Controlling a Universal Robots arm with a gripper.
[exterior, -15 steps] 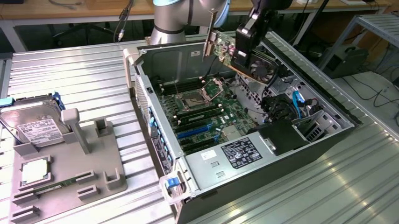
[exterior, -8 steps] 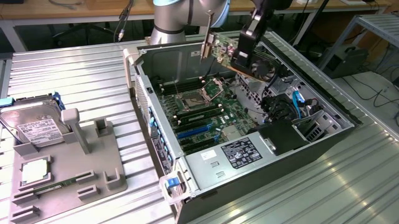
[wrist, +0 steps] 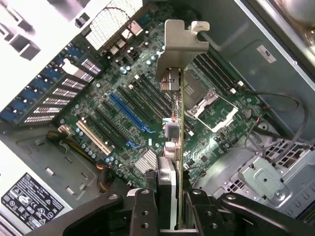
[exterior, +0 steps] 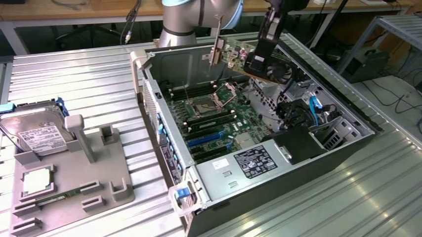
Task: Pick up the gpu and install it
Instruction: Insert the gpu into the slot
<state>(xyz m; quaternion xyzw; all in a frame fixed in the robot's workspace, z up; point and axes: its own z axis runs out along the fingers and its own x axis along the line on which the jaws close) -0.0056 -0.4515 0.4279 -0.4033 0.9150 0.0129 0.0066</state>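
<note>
Above the open case (exterior: 297,195), the gripper (exterior: 260,59) is closed partway on the gpu (exterior: 234,52), pinching the card across its faces. The card hangs on edge, its bracket (wrist: 183,42) at the end far from the fingers, probably so that its connector edge can face the motherboard (wrist: 123,88) inside the case. It sits clear of the slots (wrist: 130,115), not yet seated.

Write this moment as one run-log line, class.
gripper: shut on gpu | gpu: held over motherboard | install: not yet seated | case: open
</note>
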